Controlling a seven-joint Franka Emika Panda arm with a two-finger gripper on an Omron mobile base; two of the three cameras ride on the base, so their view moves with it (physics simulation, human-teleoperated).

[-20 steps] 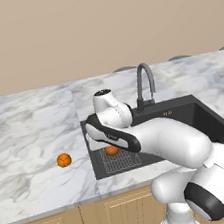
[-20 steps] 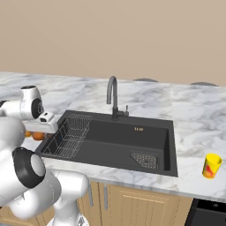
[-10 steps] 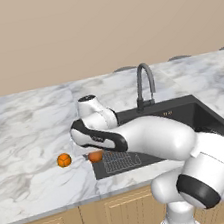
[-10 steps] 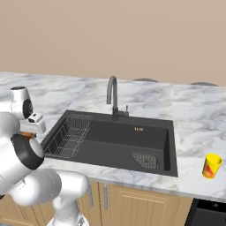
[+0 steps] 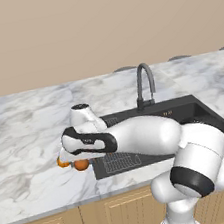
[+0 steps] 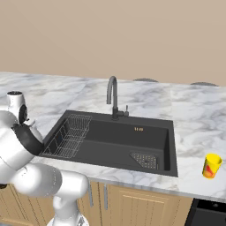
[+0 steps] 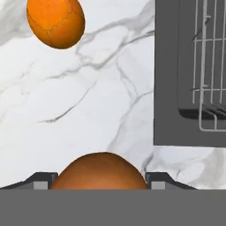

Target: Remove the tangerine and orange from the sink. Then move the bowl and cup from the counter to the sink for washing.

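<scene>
My gripper (image 5: 79,162) hangs low over the marble counter (image 5: 27,141), just left of the sink (image 5: 184,111). It is shut on a dark orange fruit (image 7: 99,170) that sits between the fingertips. A second, brighter orange fruit (image 7: 55,22) lies on the counter a short way ahead, and it appears as the left one of the pair (image 5: 63,163) beside the held one (image 5: 81,164). I cannot tell which fruit is the tangerine. The yellow cup (image 6: 212,165) stands on the counter right of the sink (image 6: 114,141). The bowl is out of view.
A wire rack (image 6: 68,134) fills the sink's left part, and its corner (image 7: 207,66) lies to the right of my hand. The dark gooseneck faucet (image 6: 113,95) stands behind the basin. The counter's front edge is close below the fruits.
The arm swung left from above the wire rack out over the counter with the fruit in its grip. It now hangs beside the fruit lying there.
</scene>
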